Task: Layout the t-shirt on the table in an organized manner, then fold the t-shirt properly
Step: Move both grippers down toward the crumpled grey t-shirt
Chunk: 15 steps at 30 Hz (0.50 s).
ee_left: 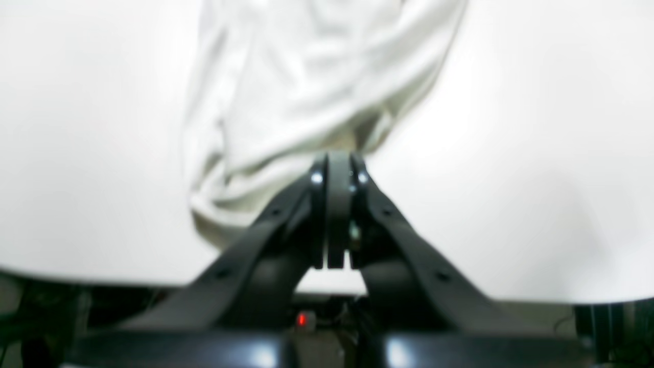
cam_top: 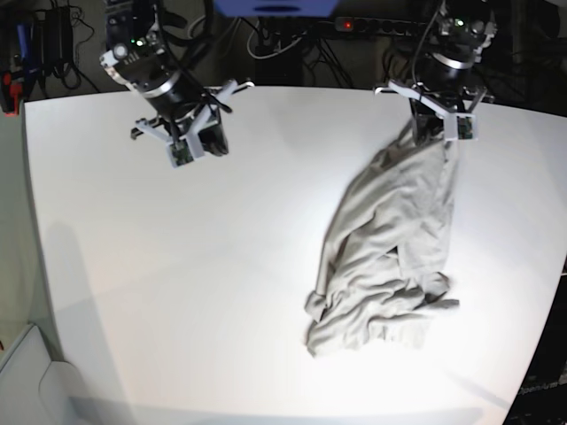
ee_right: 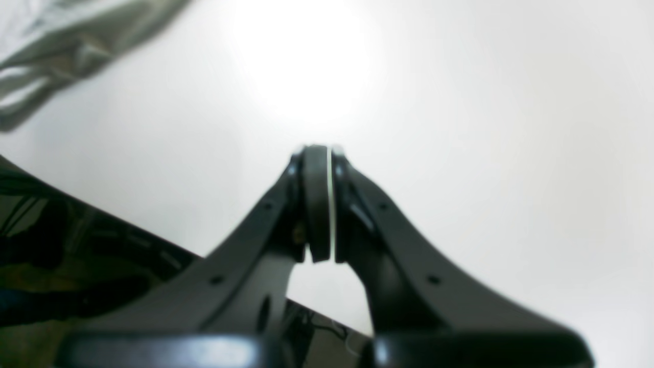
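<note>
- Left gripper (cam_top: 440, 133): fingers (ee_left: 338, 204) pressed together above the t-shirt (cam_top: 390, 248)'s far end. Cloth lies below the tips in the left wrist view; it is not pinched.
- Right gripper (cam_top: 197, 146): fingers fully closed on nothing, bare desk (cam_top: 177, 283) beneath. Shirt only a strip at the corner of its wrist view.
- Shirt's long axis runs from the left gripper toward the desk's near edge: stretched and narrow at the far end, piled in a crumpled heap at the near end.
- Left arm is above the shirt; right arm well apart, across open desk.
- Judgement: spreading calls for the right arm to cross to the free heap.
- Nothing lies between; only cables and gear behind the far edge.
</note>
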Each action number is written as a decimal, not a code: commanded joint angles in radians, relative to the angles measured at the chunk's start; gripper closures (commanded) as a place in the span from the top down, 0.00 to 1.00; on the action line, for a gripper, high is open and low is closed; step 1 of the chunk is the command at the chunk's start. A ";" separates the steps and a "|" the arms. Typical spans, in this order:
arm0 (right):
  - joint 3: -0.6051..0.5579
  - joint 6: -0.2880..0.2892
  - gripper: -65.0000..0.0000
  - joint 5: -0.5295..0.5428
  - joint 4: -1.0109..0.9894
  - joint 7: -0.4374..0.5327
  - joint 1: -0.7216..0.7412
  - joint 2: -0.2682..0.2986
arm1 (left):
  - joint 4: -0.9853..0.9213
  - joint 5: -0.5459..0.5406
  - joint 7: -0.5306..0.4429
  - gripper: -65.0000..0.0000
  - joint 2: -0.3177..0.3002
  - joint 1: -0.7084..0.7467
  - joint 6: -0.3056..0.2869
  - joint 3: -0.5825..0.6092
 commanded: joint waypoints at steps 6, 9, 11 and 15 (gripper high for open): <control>-0.066 0.005 0.00 0.011 0.014 0.021 0.045 -0.001 | 0.009 0.007 -0.010 0.00 -0.008 -0.047 -0.004 -0.002; -0.095 0.003 0.00 0.009 0.014 0.021 0.070 -0.001 | -0.005 0.007 -0.010 0.00 -0.008 -0.068 -0.004 -0.002; -0.112 0.003 0.00 0.009 0.008 0.021 0.084 -0.001 | -0.033 0.003 -0.010 0.00 -0.008 -0.079 -0.006 -0.002; -0.147 0.003 0.00 0.008 -0.018 0.020 0.114 -0.001 | -0.089 -0.002 -0.010 0.00 -0.008 -0.094 -0.007 -0.002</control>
